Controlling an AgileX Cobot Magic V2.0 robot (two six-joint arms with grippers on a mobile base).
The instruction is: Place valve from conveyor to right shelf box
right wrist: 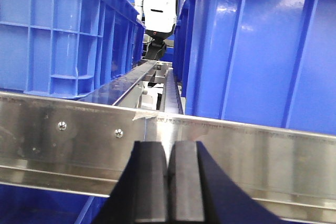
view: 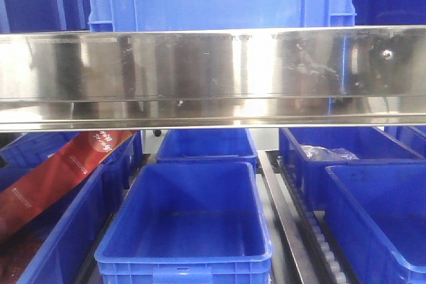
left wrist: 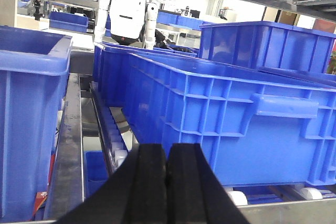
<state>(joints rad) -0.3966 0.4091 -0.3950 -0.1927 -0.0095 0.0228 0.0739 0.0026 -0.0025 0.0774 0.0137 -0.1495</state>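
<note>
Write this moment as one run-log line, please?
left gripper: shut, empty | right gripper: shut, empty | valve: not visible | front bin: empty

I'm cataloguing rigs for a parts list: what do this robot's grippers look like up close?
Only the fingertips show, in the wrist views. The left gripper has two flat black fingers with a matte, rubbery-looking surface, widening toward the base into a dark wedge. The right gripper looks the same: two black slab-shaped fingers. No cables, markings or arm links are visible.
</note>
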